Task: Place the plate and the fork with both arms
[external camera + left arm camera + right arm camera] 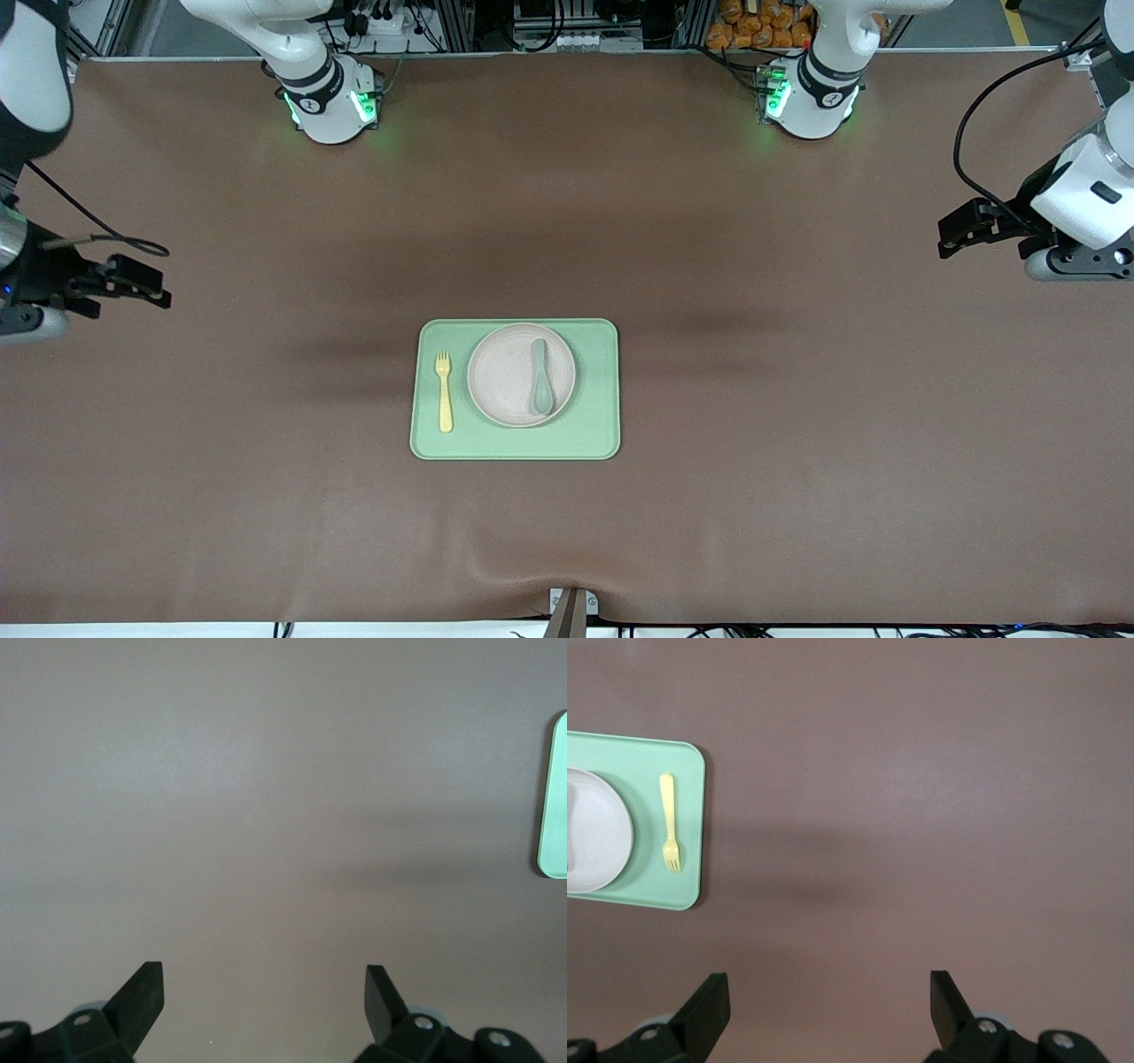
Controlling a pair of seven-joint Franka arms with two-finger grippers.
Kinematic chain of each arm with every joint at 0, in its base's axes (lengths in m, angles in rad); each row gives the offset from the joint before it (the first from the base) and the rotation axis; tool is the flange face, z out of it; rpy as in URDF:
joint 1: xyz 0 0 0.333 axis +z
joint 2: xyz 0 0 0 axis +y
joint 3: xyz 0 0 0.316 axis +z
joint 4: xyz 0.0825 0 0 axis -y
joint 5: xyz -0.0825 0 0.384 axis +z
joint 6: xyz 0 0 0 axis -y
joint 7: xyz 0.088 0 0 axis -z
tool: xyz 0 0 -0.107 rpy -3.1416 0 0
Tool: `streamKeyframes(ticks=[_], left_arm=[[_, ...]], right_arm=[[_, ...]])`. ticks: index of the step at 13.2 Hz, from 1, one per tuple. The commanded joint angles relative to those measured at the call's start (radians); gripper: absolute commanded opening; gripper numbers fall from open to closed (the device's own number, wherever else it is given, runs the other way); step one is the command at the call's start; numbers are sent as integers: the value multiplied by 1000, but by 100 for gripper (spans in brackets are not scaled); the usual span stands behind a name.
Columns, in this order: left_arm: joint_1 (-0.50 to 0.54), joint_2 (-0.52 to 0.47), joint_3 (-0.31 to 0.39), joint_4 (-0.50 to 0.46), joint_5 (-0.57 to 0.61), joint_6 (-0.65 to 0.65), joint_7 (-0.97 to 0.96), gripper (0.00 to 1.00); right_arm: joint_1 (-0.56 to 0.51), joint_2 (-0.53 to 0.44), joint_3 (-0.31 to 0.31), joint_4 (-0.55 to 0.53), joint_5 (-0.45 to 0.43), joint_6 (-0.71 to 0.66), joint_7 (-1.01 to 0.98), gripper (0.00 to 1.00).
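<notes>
the fork (444,391) lies on the tray (514,443), toward the right gripper (133,282); both it and the left gripper (961,232) are spread wide.

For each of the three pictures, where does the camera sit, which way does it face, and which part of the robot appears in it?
Front view: high across the table, facing both bases; shows the tray, plate, spoon, the left gripper and right gripper.
Left wrist view: on the left wrist, looking down at the table; its open fingers show.
Right wrist view: on the right wrist, looking down; open fingers show.
Shared: the fork appears in front and right wrist views.
</notes>
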Motion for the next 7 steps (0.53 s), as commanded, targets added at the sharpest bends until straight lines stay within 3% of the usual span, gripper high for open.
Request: streamKeyframes(ticks=[1, 7], left_arm=[[0, 4, 0, 22, -9, -10, -9, 100], [0, 4, -1, 24, -12, -7, 2, 100]], right_arm=[[6, -2, 15, 116, -45, -134, 71, 100], [12, -2, 16, 187, -47, -268, 218, 100]])
